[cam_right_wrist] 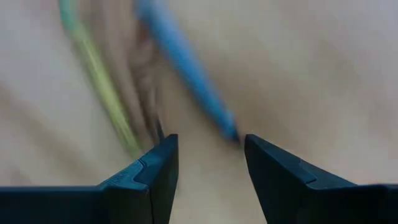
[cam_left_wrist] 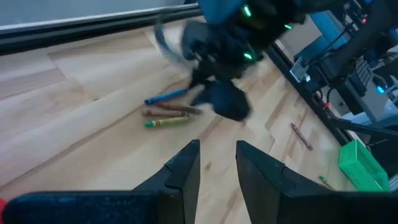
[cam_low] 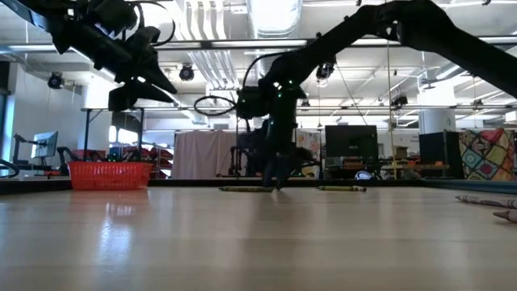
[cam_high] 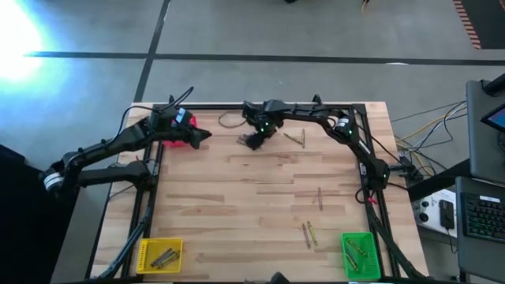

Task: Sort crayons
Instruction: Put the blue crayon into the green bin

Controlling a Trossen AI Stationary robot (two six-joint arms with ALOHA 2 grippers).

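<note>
A blue crayon, a brown one and a green one lie side by side on the table near its far edge; the left wrist view also shows the blue, the brown and the green. My right gripper points down just above them, open, with the blue crayon's end close before its fingertips. My left gripper hangs open and empty beside the red bin, raised above the table.
More crayons lie at the far middle right, the right and the near right. A yellow bin and a green bin, each holding crayons, stand at the near corners. A dark frame runs along the table's edges.
</note>
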